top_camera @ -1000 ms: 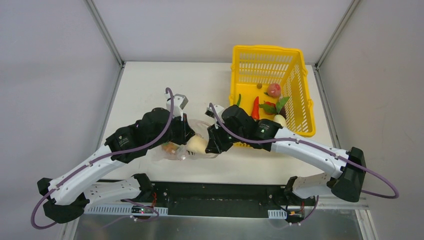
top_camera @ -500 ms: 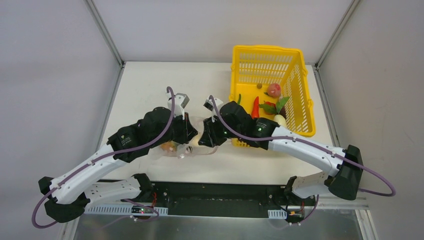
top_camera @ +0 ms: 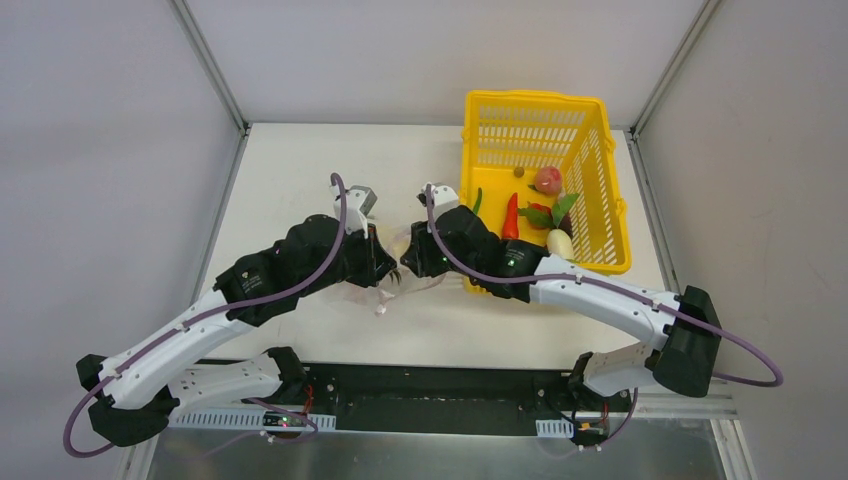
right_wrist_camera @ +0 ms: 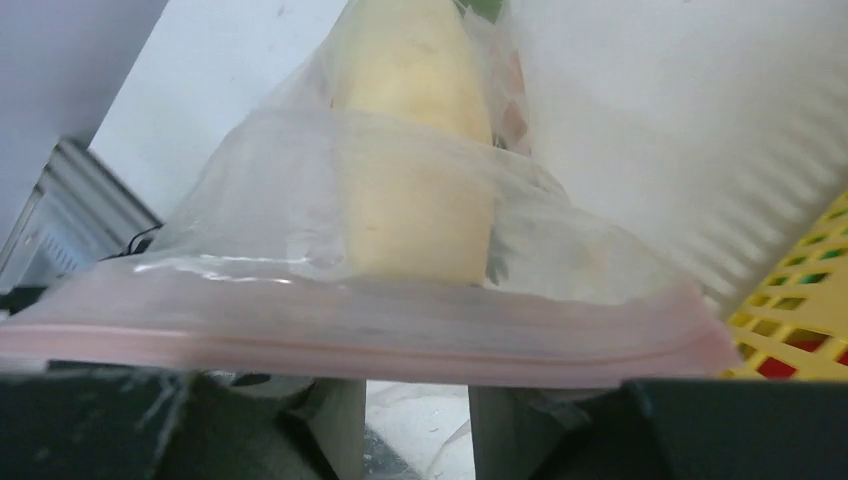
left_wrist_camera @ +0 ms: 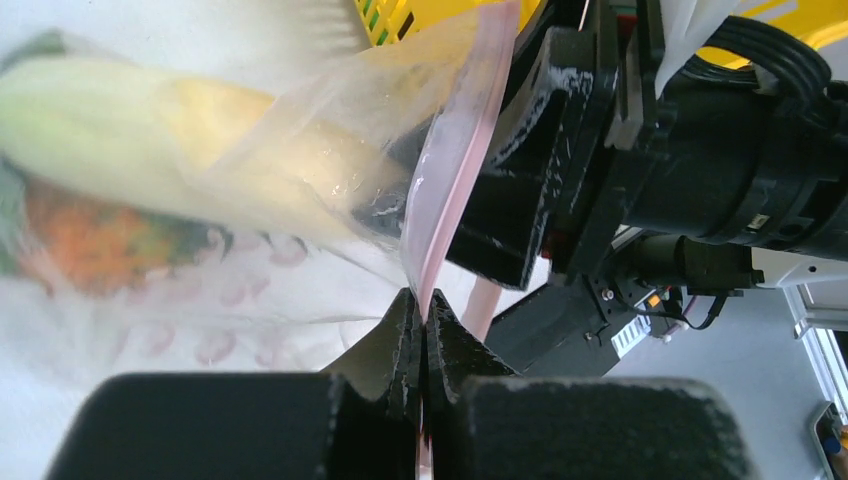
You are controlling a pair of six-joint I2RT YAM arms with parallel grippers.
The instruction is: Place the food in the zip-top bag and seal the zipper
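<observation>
Both fingers of the left tool (left_wrist_camera: 425,325) pinch shut on the zipper (left_wrist_camera: 452,180), which runs lengthwise to the right tool (top_camera: 406,262) (its grip unclear); the zip-top bag (right_wrist_camera: 290,200) hangs between them, food (right_wrist_camera: 420,190) inside, over the table (top_camera: 290,170)

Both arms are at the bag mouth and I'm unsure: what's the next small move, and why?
Probably close the right gripper on the zipper. The left gripper pinches that pink strip, food sits inside the zip-top bag, and the right fingers stand apart with the strip across them.
</observation>
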